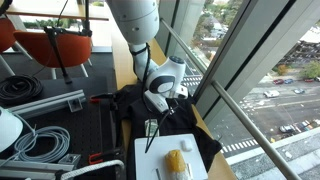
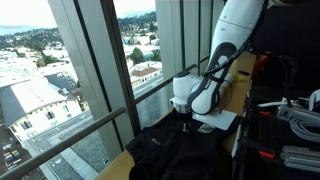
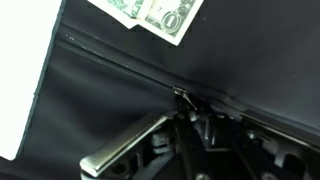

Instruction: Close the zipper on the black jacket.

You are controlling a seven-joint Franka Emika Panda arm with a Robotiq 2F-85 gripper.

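Observation:
The black jacket (image 1: 135,112) lies rumpled on the table by the window and shows in both exterior views (image 2: 170,155). In the wrist view the black jacket (image 3: 110,90) fills the frame, and its zipper line (image 3: 120,58) runs diagonally across it. The small metal zipper pull (image 3: 183,97) sits at the fingertips. My gripper (image 3: 190,118) is down on the jacket, its fingers drawn together on the pull. It also shows pressed onto the fabric in both exterior views (image 1: 155,103) (image 2: 186,122).
A white board (image 1: 170,158) with a yellow object (image 1: 178,161) lies partly on the jacket, also seen by the arm (image 2: 218,120). Banknotes (image 3: 160,14) lie past the zipper. Coiled cables (image 1: 40,142) lie to one side. The window glass (image 2: 110,80) stands close.

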